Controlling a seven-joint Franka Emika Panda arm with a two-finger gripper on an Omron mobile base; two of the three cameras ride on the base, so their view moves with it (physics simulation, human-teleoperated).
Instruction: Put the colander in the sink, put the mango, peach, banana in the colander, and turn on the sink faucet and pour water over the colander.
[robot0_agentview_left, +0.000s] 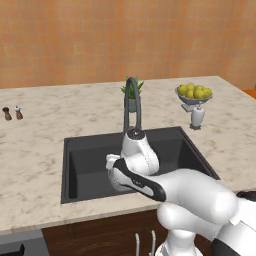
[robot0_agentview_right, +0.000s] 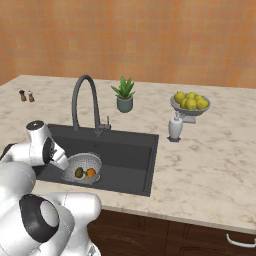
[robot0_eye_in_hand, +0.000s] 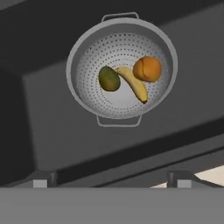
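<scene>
The round silver colander (robot0_eye_in_hand: 121, 65), full of little holes, sits upright on the floor of the dark sink (robot0_eye_in_hand: 57, 131). Inside it lie three fruits. The green mango (robot0_eye_in_hand: 109, 78) is on one side, the orange peach (robot0_eye_in_hand: 147, 69) on the other, and the curved yellow banana (robot0_eye_in_hand: 134, 84) lies between them, touching the peach. The tall dark faucet (robot0_agentview_right: 82, 100) arches over the sink's back edge.

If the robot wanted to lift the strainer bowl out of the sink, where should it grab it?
Probably by a loop handle. The colander sits upright in the sink, with a thin wire handle sticking out from its rim on each of two opposite sides. The open gripper could come straight down and pinch one; the bowl itself looks too wide and round.
</scene>
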